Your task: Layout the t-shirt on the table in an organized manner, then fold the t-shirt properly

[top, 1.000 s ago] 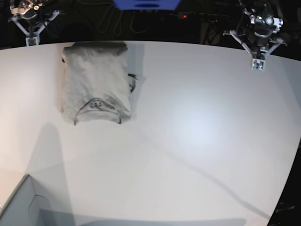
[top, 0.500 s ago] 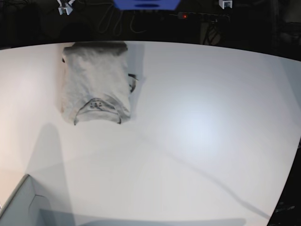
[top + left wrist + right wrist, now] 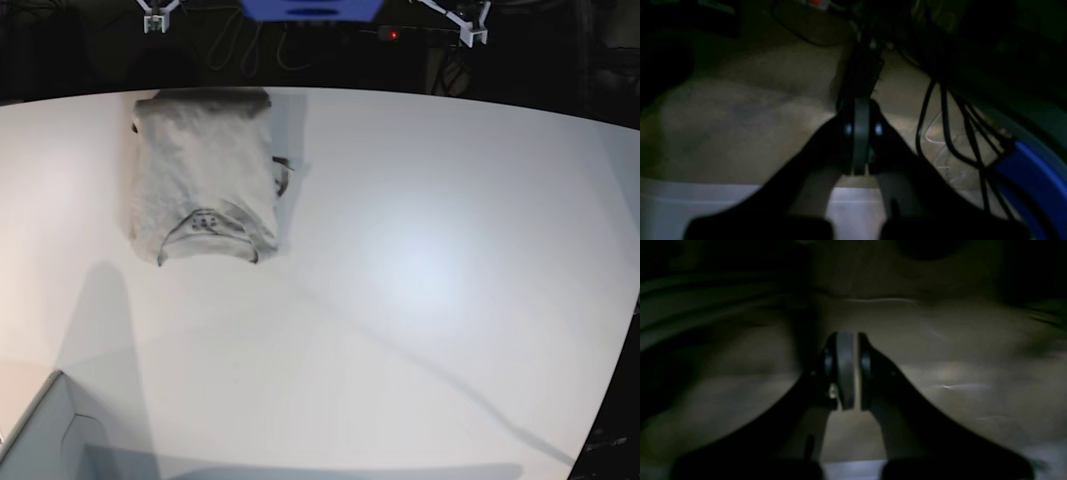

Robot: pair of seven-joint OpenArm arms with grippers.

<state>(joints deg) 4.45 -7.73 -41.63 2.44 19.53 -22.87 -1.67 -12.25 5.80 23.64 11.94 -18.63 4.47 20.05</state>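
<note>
Darkness beyond the table (image 3: 420, 280) hides most of both arms; only pale tips show at the top edge, lower than half a second ago. Left pincer (image 3: 860, 146) and right pincer (image 3: 846, 373) are clenched, empty, off the table. Folded t-shirt (image 3: 203, 175) lies well below the right pincer, unmoved.

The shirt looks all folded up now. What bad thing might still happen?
1. The t-shirt sits right at the table's far edge, so a bump might push it off.
2. A bit of dark cloth pokes out on its side, so the fold may be untidy or come loose.
3. Both grippers, left and right, hang shut above that edge near the cables; they might snag there.
</note>
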